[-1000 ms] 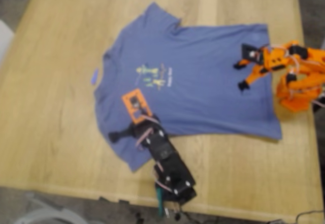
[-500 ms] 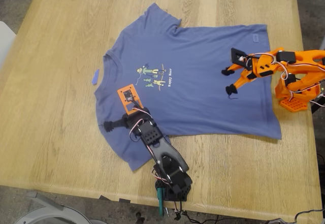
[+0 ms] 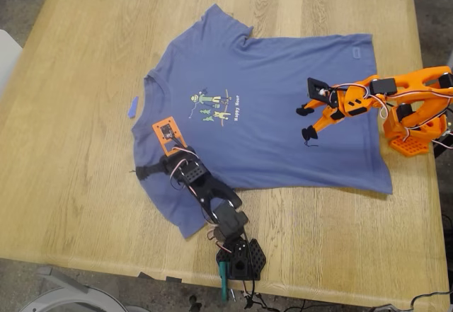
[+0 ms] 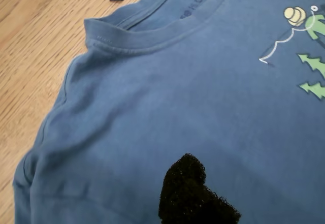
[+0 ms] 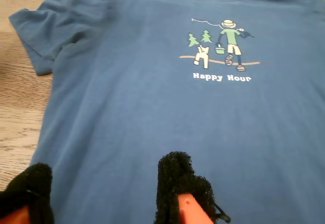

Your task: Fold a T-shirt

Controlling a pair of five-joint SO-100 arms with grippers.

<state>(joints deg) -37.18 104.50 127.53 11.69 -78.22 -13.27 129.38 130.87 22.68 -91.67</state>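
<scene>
lying flat on the worktop (image 3: 85,185), the t-shirt (image 3: 283,78) has my second hand (image 3: 306,122) spread apart over it, my first hand (image 3: 152,153) gape unclear.

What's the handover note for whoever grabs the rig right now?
My first claw (black arm): open, above the T-shirt's shoulder beside the collar, holding nothing.
My second claw (orange arm): open, over the shirt's lower body toward the exterior view's right, holding nothing.
T-shirt: spread flat, print side up, on the wooden table, collar toward the exterior view's left. A small blue scrap lies on the table just off the collar.
Done: no fold yet.
Left: every fold, starting with a first grasp.
</scene>
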